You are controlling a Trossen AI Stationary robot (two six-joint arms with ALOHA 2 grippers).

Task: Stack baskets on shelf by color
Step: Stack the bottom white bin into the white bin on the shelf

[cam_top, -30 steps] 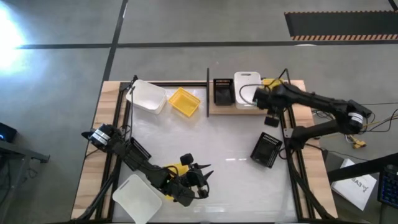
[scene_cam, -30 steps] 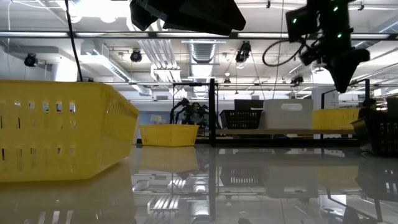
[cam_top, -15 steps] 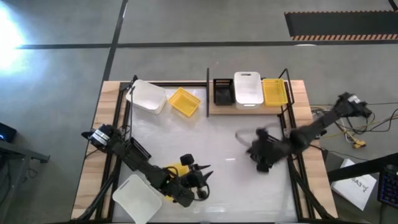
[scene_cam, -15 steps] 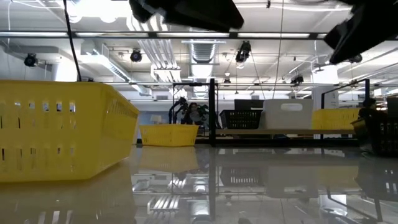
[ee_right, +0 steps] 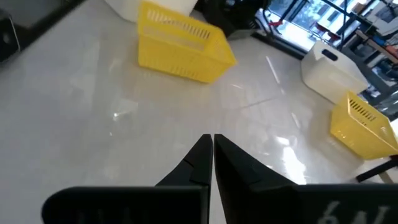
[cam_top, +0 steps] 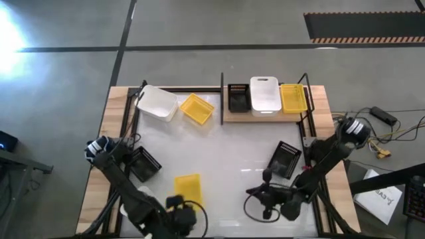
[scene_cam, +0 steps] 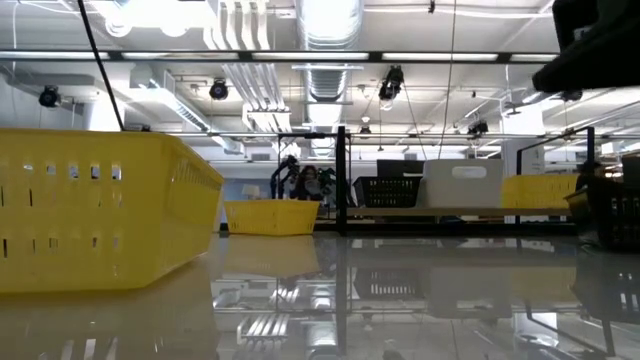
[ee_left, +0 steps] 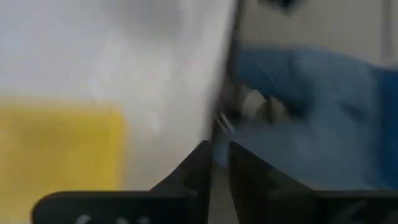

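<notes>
No readable brand or label turned up on any basket. The only writing sat on a white sheet [cam_top: 384, 197] lying off the right side of the table, way too small to read.

Hard-to-see stuff: the left wrist view was mostly a smear of white, a yellow patch and something blue. The left gripper [cam_top: 178, 216] hung high at the table's near edge, partly cut off from above, and its fingers [ee_left: 200, 163] looked nearly together with only a thin slit between them. A white basket [cam_top: 123, 208] by that arm was almost fully hidden under it. The right gripper [cam_top: 260, 194] hovered over the bare near-right part of the table [cam_top: 226, 153], fingers [ee_right: 202, 157] closed tip to tip on nothing.

Basket count from above:
- On the shelf [cam_top: 229, 119] at the far edge, side by side: one black [cam_top: 238, 98], one white [cam_top: 264, 95], one yellow [cam_top: 293, 97].
- Far left on the table: one white [cam_top: 156, 102] with one yellow [cam_top: 197, 108] just beside it.
- Near left: one yellow [cam_top: 187, 188], huge and cut off in the low view [scene_cam: 100, 210].
- Right of centre: one black [cam_top: 285, 159], tilted.
- A dark box [cam_top: 141, 164] near the left arm, which I couldn't identify for sure.
</notes>
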